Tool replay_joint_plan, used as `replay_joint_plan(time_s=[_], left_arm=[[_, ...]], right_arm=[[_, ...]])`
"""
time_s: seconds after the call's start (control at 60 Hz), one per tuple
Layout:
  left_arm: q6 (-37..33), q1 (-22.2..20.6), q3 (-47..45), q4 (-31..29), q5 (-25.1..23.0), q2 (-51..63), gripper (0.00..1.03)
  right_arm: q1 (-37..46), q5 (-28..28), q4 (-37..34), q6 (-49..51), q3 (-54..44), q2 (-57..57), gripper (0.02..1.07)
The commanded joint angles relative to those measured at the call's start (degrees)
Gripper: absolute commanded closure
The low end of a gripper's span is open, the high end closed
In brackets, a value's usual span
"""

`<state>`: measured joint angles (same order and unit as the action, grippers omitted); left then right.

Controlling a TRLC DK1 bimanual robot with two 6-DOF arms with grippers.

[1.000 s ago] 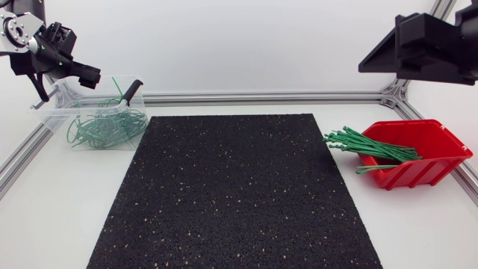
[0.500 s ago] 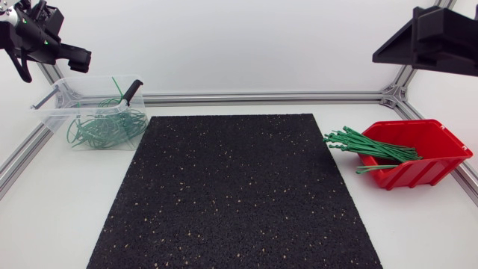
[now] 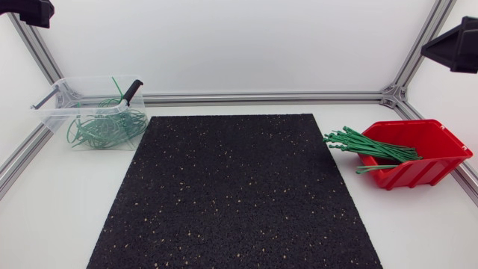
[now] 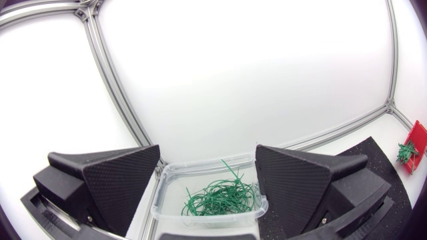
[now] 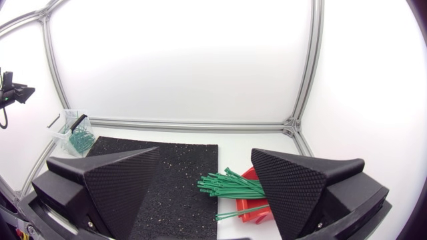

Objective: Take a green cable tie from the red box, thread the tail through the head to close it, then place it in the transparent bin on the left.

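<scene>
Black speckled mat [image 3: 235, 190] on white table [image 3: 45, 224]; left end effector [image 4: 208, 148], right end effector [image 5: 205, 151] spread, empty.

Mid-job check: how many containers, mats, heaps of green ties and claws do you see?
Containers: 2, the transparent bin and the red box.
Mats: 1, the black mat.
Heaps of green ties: 2, looped ties in the bin, straight ties in the box.
Claws: 2, left claw and right claw, both open and empty.
Total: 7.
</scene>
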<state>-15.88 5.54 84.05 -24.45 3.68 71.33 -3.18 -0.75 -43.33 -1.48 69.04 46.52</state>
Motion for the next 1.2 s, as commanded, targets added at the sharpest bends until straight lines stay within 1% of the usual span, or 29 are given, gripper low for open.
replay_joint_plan(time_s=[0.0,0.133,0.25,0.317,0.4,0.617,0.833,0.983,1.183], left_arm=[[1.55,0.0,-5.48,0.72,-0.43,-2.25,0.03],[1.9,0.52,-12.16,2.91,-1.13,-8.31,0.03],[1.82,0.88,-23.14,11.53,-1.13,-18.33,0.03],[1.55,1.14,-27.45,14.34,-1.13,-22.29,0.04],[1.55,1.23,-30.88,14.69,-1.13,-25.28,0.04],[2.61,0.61,-39.49,17.33,-1.13,-32.75,0.04],[3.93,-0.88,-45.91,18.73,-0.96,-38.72,0.04],[5.07,-0.79,-50.04,20.23,-0.96,-44.35,0.05],[6.42,-0.73,-56.1,22.13,-0.76,-50.43,0.06]], right_arm=[[2.04,0.4,1.93,1.83,-3.56,-2.75,0.07],[3.0,0.14,2.99,2.18,-7.78,-6.71,0.07],[4.23,0.31,4.92,2.97,-11.38,-10.66,0.07],[4.59,0.49,5.27,3.32,-12.87,-11.89,0.07],[5.9,0.67,7.91,4.46,-15.95,-13.83,0.07],[7.05,0.67,10.72,6.75,-23.07,-21.21,0.07],[7.31,0.67,12.75,6.66,-30.89,-28.77,0.07],[7.31,0.58,13.45,6.22,-33.7,-32.64,0.07],[7.22,0.67,17.32,5.61,-39.77,-37.12,0.07]])
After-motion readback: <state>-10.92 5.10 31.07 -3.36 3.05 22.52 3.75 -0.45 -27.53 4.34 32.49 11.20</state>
